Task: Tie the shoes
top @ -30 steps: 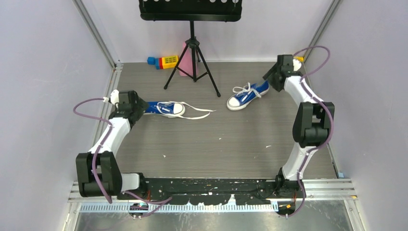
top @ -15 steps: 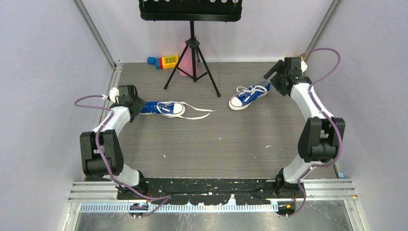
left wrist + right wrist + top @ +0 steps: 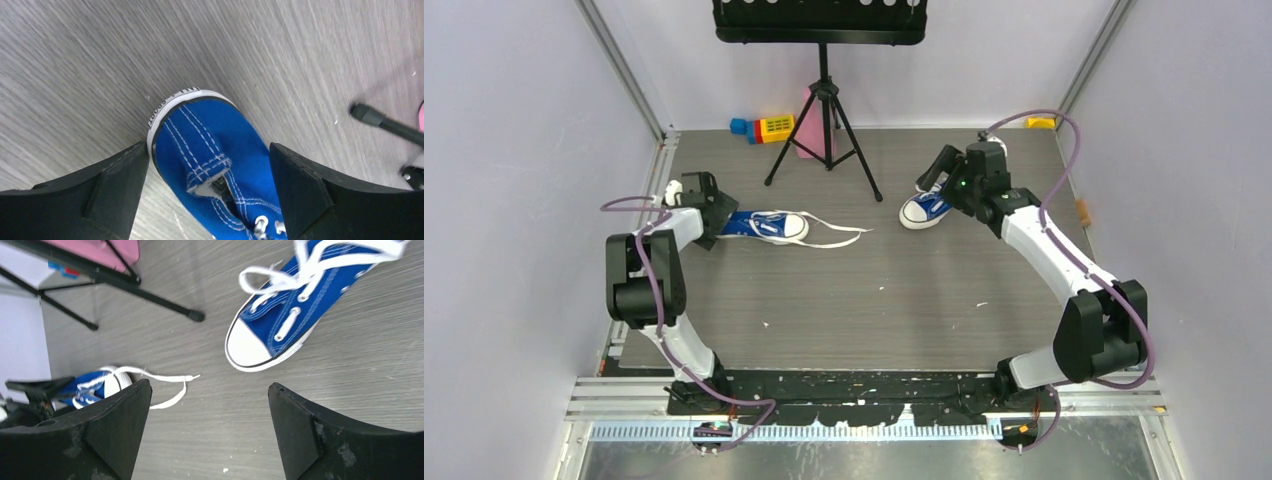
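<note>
Your left wrist camera catches the only lettering in the scene: dark capitals on the white heel strip (image 3: 162,106) of the left-hand shoe (image 3: 200,145), blurred, seemingly ending in "SPORT". The dark tag (image 3: 218,185) inside its collar cannot be read.

Blue white-toed sneaker (image 3: 769,226) at left, toe rightward, laces (image 3: 836,236) trailing, second sneaker (image 3: 924,209) well apart, untied

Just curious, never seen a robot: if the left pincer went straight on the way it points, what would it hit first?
Probably the heel of the blue shoe, lying between the open fingers of the left pincer; depth is hard to judge.
</note>
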